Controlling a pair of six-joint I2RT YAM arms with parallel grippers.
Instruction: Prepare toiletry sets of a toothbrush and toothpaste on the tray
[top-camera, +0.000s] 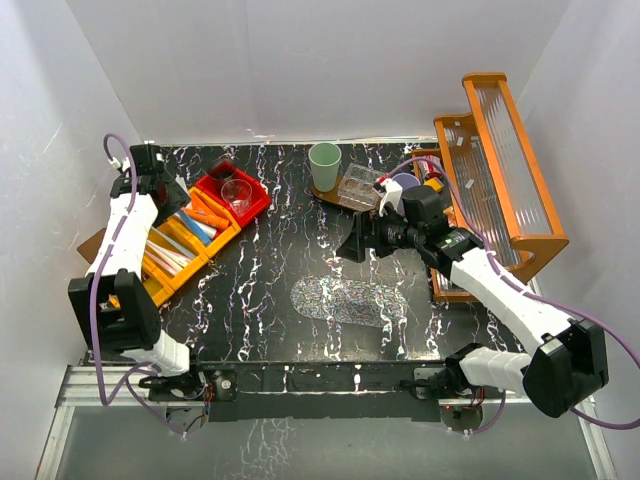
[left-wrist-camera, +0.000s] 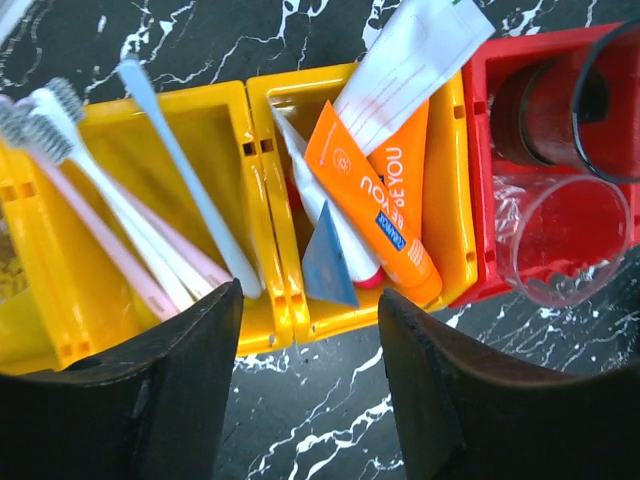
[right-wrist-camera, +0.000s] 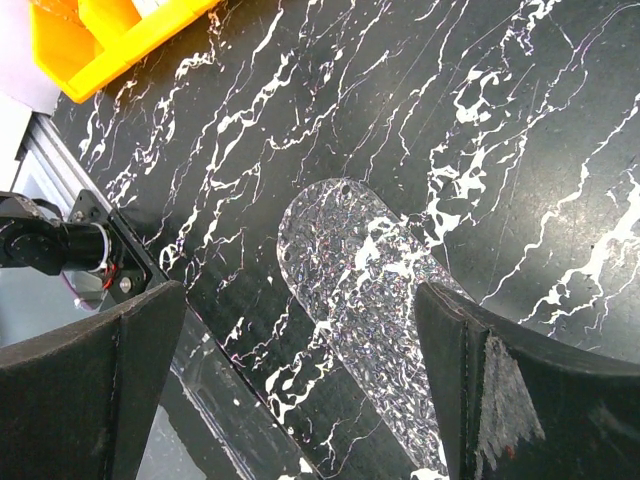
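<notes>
Several pale toothbrushes (left-wrist-camera: 130, 220) lie in a yellow bin (left-wrist-camera: 50, 280). The yellow bin beside it (left-wrist-camera: 455, 200) holds an orange toothpaste tube (left-wrist-camera: 375, 200), a white tube (left-wrist-camera: 410, 60) and a blue tube (left-wrist-camera: 328, 265). My left gripper (left-wrist-camera: 308, 315) is open, with nothing between its fingers; from above it (top-camera: 170, 190) hangs over the bins. The clear textured oval tray (top-camera: 345, 300) lies mid-table with nothing on it. My right gripper (top-camera: 352, 243) hangs open above the tray (right-wrist-camera: 380, 300), holding nothing. A green cup (top-camera: 324, 160) stands at the back.
A red bin (left-wrist-camera: 480, 180) next to the yellow ones holds clear cups (left-wrist-camera: 560, 240). The green cup shares a brown board (top-camera: 330, 195) with a clear box (top-camera: 358, 185). An orange rack (top-camera: 500, 170) fills the right side. The table's near edge and rail (right-wrist-camera: 110, 270) run close to the tray.
</notes>
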